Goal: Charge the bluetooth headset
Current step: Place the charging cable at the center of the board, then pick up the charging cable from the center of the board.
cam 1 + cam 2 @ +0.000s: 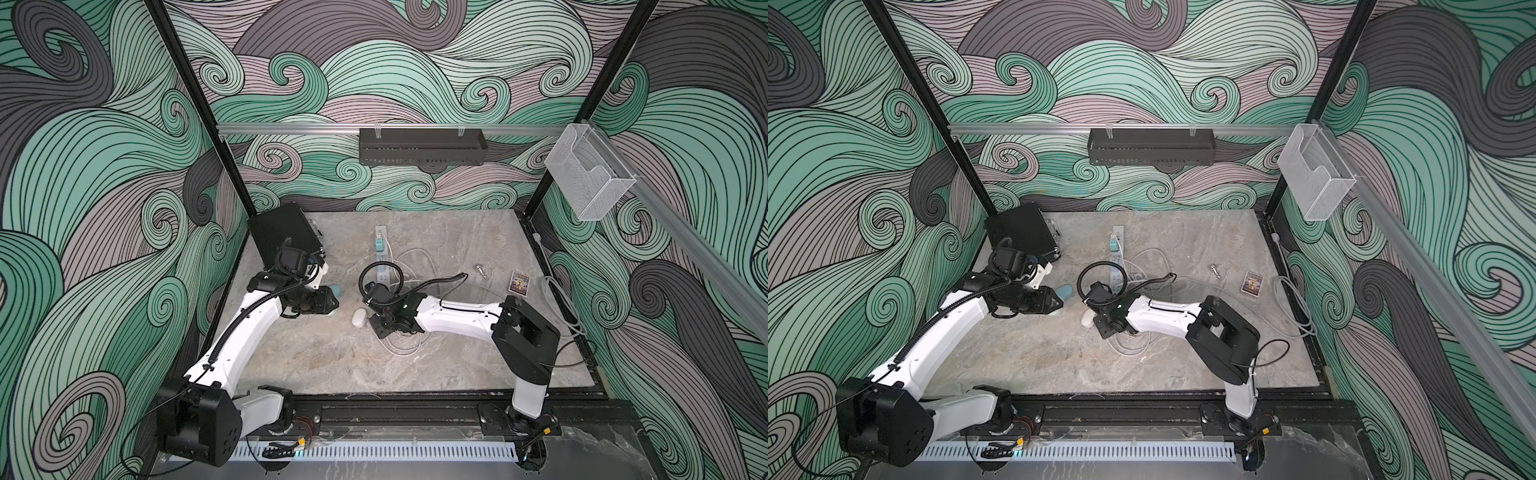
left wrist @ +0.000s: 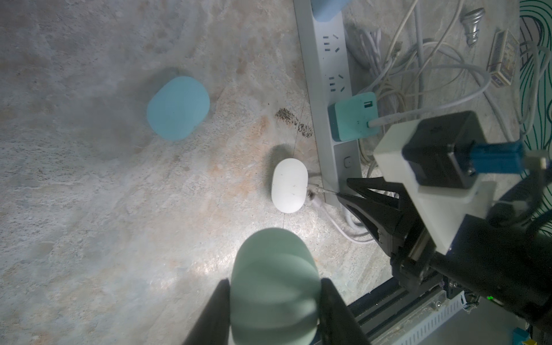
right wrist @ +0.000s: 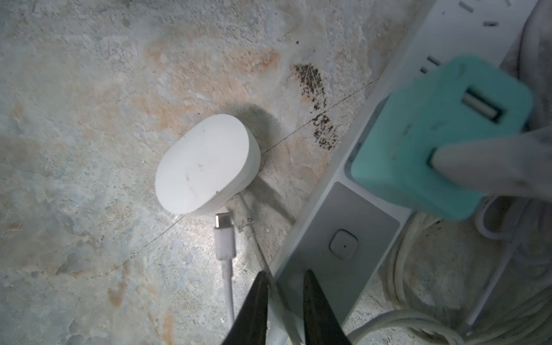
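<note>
Plugging in is the step: the white headset case [image 3: 206, 167] lies flat just beside the power strip [image 3: 337, 209], long axis roughly along it, with the USB-C plug [image 3: 223, 222] aimed at its strip-side edge, just short. The right gripper [image 3: 285, 273], jaws slightly parted and seemingly empty (the left gripper [image 2: 274, 280] clamps a green case [image 2: 273, 301]), must pinch that plug and push it home.

No text is legible; print on the card box [image 1: 518, 284] is blurred.

Green case [image 2: 273, 286] cut off at the left wrist view's edge. Charger cable [image 3: 490, 167] blurred close-up; card [image 1: 518, 283] near the table's right edge unreadable.
</note>
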{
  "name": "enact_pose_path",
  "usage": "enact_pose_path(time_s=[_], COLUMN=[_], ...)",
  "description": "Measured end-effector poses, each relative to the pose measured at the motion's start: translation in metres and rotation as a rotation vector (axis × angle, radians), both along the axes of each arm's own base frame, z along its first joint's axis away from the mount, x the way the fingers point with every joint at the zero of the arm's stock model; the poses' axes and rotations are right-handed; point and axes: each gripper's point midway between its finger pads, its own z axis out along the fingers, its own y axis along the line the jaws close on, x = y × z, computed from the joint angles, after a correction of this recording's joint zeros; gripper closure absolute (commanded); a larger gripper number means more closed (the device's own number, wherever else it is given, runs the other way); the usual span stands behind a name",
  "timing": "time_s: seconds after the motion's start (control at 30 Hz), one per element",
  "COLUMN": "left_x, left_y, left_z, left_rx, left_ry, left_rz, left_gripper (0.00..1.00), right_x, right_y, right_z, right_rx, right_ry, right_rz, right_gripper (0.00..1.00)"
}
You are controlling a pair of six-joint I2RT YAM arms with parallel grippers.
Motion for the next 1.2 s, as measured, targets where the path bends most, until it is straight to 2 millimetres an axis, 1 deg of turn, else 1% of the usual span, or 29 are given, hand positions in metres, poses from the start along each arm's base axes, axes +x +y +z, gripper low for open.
enact_pose_path(time_s=[0.13, 0.2, 0.3, 0.4, 0.43, 0.5, 0.6, 0.73, 0.83, 0.97, 1.2], left_x=[-0.001, -0.001, -0.001, -0.001, -0.001, -0.001, -0.001, -0.001, -0.001, -0.002, -0.003], left_y=[0.001, 0.001, 0.001, 0.002, 0.002, 0.002, 0.002, 0.002, 0.002, 0.002, 0.003], left_z=[-0.002, -0.002, -0.002, -0.002, -0.002, -0.003, -0.004, -0.003, -0.003, -0.001, -0.001], left_rx=[0.004, 0.006, 0.009, 0.01, 0.01, 0.01, 0.011, 0.01, 0.01, 0.011, 0.011], left_ry=[0.004, 0.003, 0.003, 0.002, 0.002, 0.003, 0.004, 0.001, -0.003, -0.01, -0.012], left_rz=[-0.001, 0.0, 0.0, 0.001, 0.001, 0.001, 0.001, 0.001, 0.001, 0.002, 0.002], left_gripper=[0.71, 0.72, 0.72, 0.71, 0.72, 0.72, 0.71, 0.72, 0.71, 0.71, 0.71], right_x=[-0.002, -0.005, -0.015, -0.027, -0.031, -0.038, -0.051, -0.065, -0.07, -0.066, -0.056], right_y=[-0.002, -0.001, 0.003, 0.01, 0.013, 0.016, 0.02, 0.024, 0.026, 0.027, 0.035], right_z=[0.001, 0.005, 0.022, 0.043, 0.047, 0.049, 0.042, 0.02, 0.004, -0.008, -0.017], right_rx=[-0.007, 0.006, 0.064, 0.143, 0.164, 0.184, 0.181, 0.136, 0.09, 0.038, -0.021], right_ry=[0.006, 0.015, 0.042, 0.078, 0.094, 0.121, 0.17, 0.224, 0.247, 0.23, 0.178], right_rz=[0.003, 0.017, 0.06, 0.113, 0.132, 0.155, 0.19, 0.215, 0.21, 0.188, 0.17], right_gripper=[0.71, 0.67, 0.63, 0.6, 0.59, 0.61, 0.66, 0.67, 0.69, 0.73, 0.76])
